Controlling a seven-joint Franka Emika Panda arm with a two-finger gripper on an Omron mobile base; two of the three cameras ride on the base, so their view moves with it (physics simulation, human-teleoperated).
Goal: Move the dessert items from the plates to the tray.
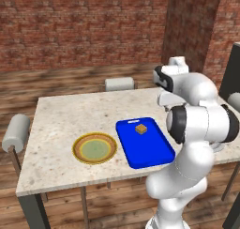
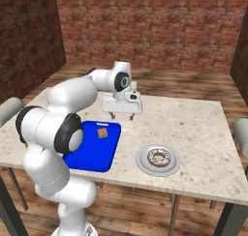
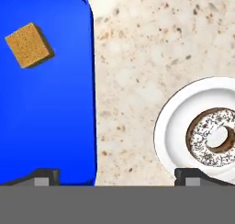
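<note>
Brick walls and a plank floor surround a speckled stone table (image 2: pixel 193 128) that carries all the task items. Blue tray (image 1: pixel 145 146) lies mid-table with the cake cube (image 1: pixel 141 128) already on its floor near the far end, so that half of the transfer reads as done; yellow-rimmed plate (image 1: pixel 94 148) beside the tray is bare. Doughnut (image 2: pixel 159 157) sits centred on the grey plate (image 2: pixel 143 163), on the tray's other side and apart from it, not yet moved. Gripper (image 2: pixel 122 117) hangs above the table between tray and grey plate, fingers pointing down, jaws spread wide with nothing between them. Hand view frames tray edge and doughnut together. Judgement: height and open jaws suit a traverse toward the doughnut for the second pick.
</note>
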